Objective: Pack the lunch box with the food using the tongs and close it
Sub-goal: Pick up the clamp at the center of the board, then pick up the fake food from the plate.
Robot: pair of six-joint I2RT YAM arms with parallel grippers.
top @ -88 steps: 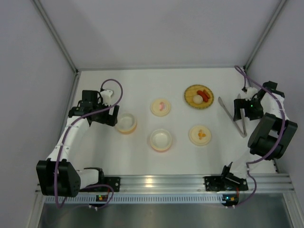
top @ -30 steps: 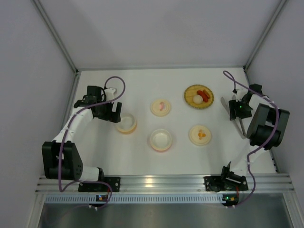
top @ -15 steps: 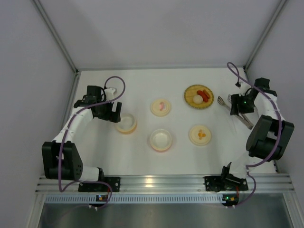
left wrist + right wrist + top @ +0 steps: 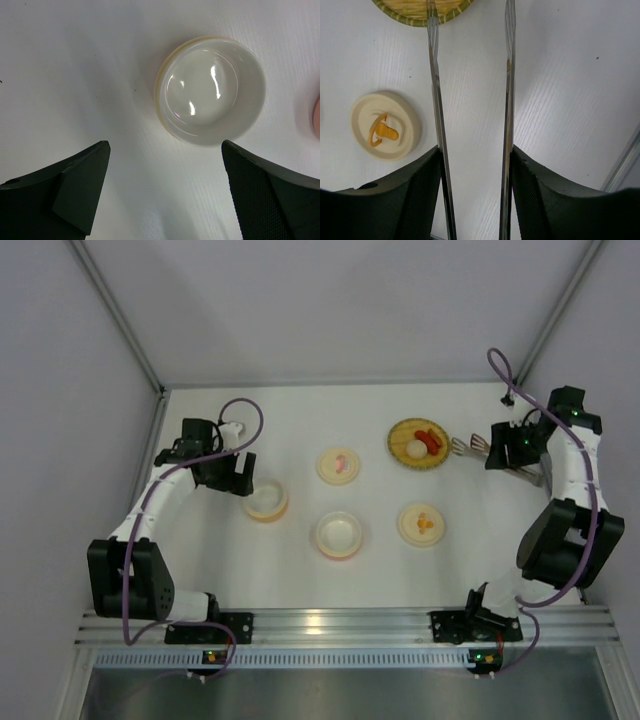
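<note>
White desk (image 4: 300,410), grey walls all round. My right gripper (image 4: 475,170) pinches the tongs (image 4: 436,100) from outside, their arms sprung apart, tips just beside the woven plate (image 4: 393,443) where the sausage pieces (image 4: 431,437) and pale ball (image 4: 414,448) lie. I'd ease forward, straddle one piece, then squeeze gently so it doesn't skid. My left gripper (image 4: 164,165) hangs spread wide over an open bowl (image 4: 212,90). Only the overhead view shows the sausage pieces and ball. The right wrist view catches just the plate's rim, but shows how squarely the tongs sit.
</note>
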